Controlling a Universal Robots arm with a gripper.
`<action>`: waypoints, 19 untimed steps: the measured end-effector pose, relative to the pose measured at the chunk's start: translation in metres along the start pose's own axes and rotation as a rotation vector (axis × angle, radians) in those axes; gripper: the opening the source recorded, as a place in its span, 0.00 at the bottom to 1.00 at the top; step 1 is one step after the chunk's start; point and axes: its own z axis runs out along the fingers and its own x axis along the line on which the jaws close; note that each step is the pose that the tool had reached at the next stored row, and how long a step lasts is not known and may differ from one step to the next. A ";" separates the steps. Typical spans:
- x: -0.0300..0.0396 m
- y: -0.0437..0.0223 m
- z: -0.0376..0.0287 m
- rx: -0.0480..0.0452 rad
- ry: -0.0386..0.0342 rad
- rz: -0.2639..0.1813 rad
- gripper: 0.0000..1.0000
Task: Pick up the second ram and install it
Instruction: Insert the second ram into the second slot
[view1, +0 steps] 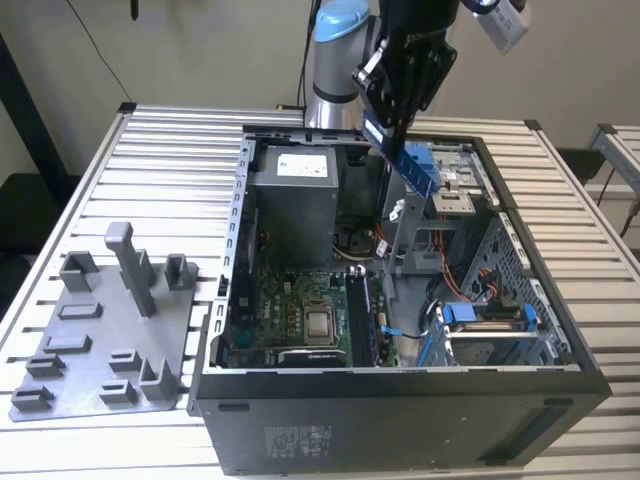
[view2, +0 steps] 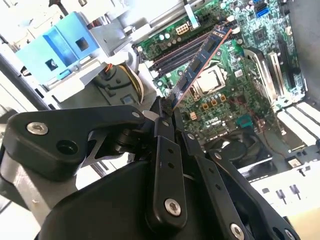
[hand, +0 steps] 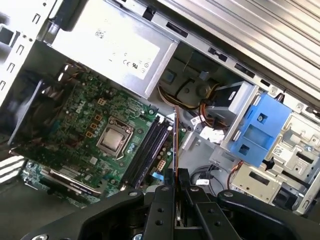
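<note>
The arm reaches down over the open computer case (view1: 400, 420) that lies on its side on the slatted worktop (view1: 170, 140), and its black jaws are clenched on one end of the second ram (view2: 200, 62). The stick hangs free in the air above the inside of the case, touching nothing but the jaws. In the second wrist view its flat dark face with its line of chips slants out from the fingertips (view2: 161, 112) across the green motherboard (view2: 235, 75). In the first wrist view it is seen edge-on as a thin line running out from the jaws. Below it, on the board, the long dark memory slots (hand: 150, 150) lie just beside the square processor socket (hand: 114, 138), and the stick's free end is near them but not seated in any of them. The grey power supply box (hand: 115, 45) sits in the case beyond the board, and a blue drive bracket (hand: 257, 130) stands among loose cables close to the arm. Out on the worktop, towards the exterior view's left and well apart from the jaws, the grey holder tray (view1: 100, 340) rests with its upright blocks.
</note>
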 end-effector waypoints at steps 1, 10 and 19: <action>0.0000 0.0000 0.0002 0.0006 -0.0002 0.013 0.14; 0.0001 0.0000 0.0017 0.0071 -0.0020 0.135 0.14; 0.0001 0.0000 0.0023 0.0151 -0.0043 0.291 0.14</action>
